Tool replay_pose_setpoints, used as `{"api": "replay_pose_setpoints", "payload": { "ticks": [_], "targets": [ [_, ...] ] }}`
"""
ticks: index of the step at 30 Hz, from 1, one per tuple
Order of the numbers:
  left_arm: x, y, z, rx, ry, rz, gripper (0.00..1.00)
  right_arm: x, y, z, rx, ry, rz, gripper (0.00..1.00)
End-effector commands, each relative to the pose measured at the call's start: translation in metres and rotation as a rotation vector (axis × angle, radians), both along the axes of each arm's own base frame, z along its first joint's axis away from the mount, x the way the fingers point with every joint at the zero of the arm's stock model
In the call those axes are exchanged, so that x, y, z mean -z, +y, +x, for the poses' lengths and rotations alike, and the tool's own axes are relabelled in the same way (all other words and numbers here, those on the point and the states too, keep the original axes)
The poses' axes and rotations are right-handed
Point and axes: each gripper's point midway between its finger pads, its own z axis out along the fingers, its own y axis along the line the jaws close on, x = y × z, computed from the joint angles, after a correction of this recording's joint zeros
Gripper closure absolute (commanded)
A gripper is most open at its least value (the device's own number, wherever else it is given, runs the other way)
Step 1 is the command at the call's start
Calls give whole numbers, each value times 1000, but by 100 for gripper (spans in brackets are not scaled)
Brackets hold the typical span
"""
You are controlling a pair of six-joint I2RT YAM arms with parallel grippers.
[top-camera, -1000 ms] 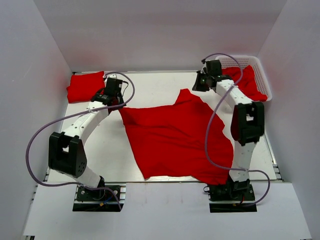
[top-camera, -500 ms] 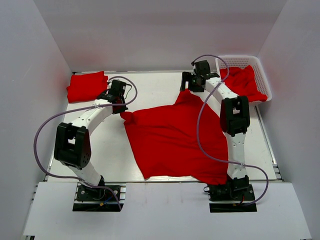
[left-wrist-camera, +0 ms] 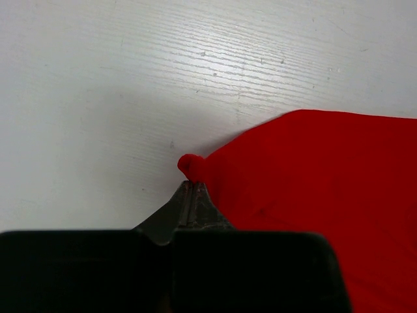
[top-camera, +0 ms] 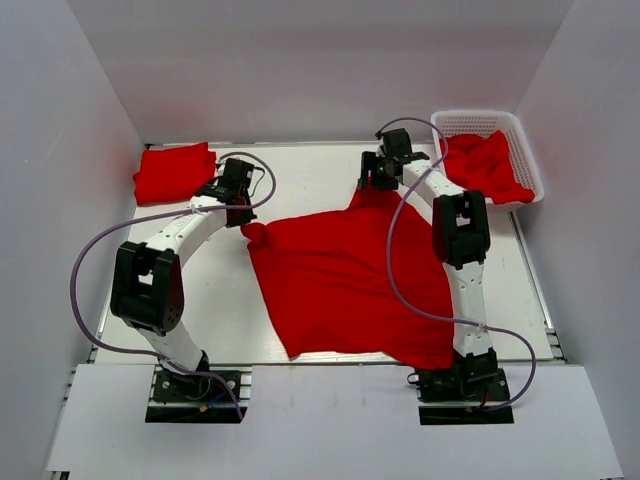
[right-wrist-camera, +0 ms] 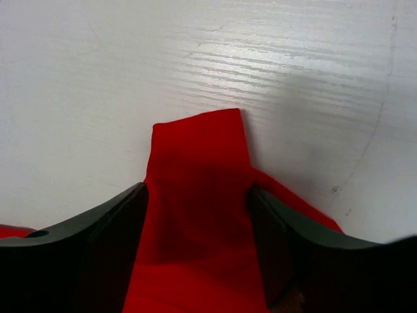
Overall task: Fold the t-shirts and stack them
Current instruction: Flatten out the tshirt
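**Item 1, spread t-shirt** (top-camera: pixel 350 280): lies opened out at centre frame on the table (top-camera: pixel 300 170), with one tip reaching up toward centre top and another corner at centre left.

**Change noted, right gripper** (top-camera: pixel 372 182): one second earlier it is beside the basket at upper right. It now sits left of that spot, over the shirt's upper tip. In the wrist view the jaws stand wide apart around a red flap (right-wrist-camera: pixel 199 163) and are not closed on it.

**Change noted, left gripper** (top-camera: pixel 240 212): it has moved slightly down-frame to the shirt's left corner, which now looks bunched. The wrist view shows the jaws pressed together with a small nub of red cloth (left-wrist-camera: pixel 190 166) pinched at the tips.

**Reading:** one corner appears secured and the other lined up. A two-handed lift or fold looks close, once the right jaws close.

**Item 2, basket** (top-camera: pixel 480 122): white lattice, upper right, holds one crumpled red t-shirt (top-camera: pixel 485 165) that is not yet folded.

**Item 3, folded t-shirt** (top-camera: pixel 172 172): upper left on the table, probably the start of the stack.
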Motion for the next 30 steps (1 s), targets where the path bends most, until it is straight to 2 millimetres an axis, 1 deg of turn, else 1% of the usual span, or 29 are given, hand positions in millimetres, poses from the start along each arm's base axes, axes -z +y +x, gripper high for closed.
{"api": "replay_pose_setpoints", "payload": {
  "ticks": [1,2,3,5,6,7,9,11,12,14,15,16,17,18,19,20,21,22,23,24,25,26,27,28,29,30],
  "targets": [
    [-15,-2,10,3,-43,-12,100,-12,9,14,4,-58,23,33],
    [-18,-2,12,10,-51,-8,100,-11,10,14,8,-60,31,39],
    [-14,-2,13,10,-42,-6,100,-13,8,15,15,-66,35,48],
    [-17,-2,13,10,-42,-6,100,-19,11,16,18,-80,41,57],
    [-17,-2,13,10,-42,-6,100,-20,11,17,24,-88,44,67],
    [-17,-2,13,10,-42,-6,100,-24,10,19,32,-98,45,72],
    [-13,-2,13,17,-32,3,100,-34,8,22,51,-123,48,84],
    [-13,-2,13,17,-32,3,100,-38,8,21,48,-134,51,100],
    [-13,-2,13,17,-32,3,100,-44,8,21,49,-144,55,100],
    [-16,0,14,10,-34,12,100,-46,9,20,45,-147,56,100],
    [-23,-1,16,10,-52,7,100,-55,9,21,47,-160,60,100],
    [-22,2,14,4,-44,18,100,-58,8,19,46,-161,62,100],
    [-26,4,15,-5,-49,30,100,-62,7,19,47,-172,66,100],
    [-38,5,19,-12,-81,29,100,-81,6,21,50,-217,77,100],
    [-47,9,19,-27,-95,44,100,-90,4,15,48,-247,80,100],
    [-56,13,24,-42,-112,46,100,-122,2,16,47,-321,96,100],
    [-68,15,26,-52,-141,48,100,-133,1,14,47,-349,105,100],
    [-76,15,27,-53,-162,42,100,-149,-3,5,34,-392,97,100],
    [-87,17,29,-63,-188,45,100,-188,-9,-2,43,-467,106,100],
    [-104,19,28,-71,-224,42,100,-200,-14,-5,57,-497,102,100],
    [-110,19,26,-72,-239,37,100,-195,-31,-8,122,-522,52,100],
    [-125,21,29,-72,-279,39,100,-256,-39,-23,141,-652,83,100],
    [-149,21,28,-69,-339,26,100,-261,-45,-29,150,-687,77,100],
    [-157,24,25,-70,-358,34,100,-288,-61,-40,212,-766,58,100],
    [-178,24,26,-65,-409,27,100,-315,-69,-55,225,-825,69,100],
    [-192,25,24,-67,-442,16,100,-327,-77,-61,254,-857,56,100]
  ]
}}
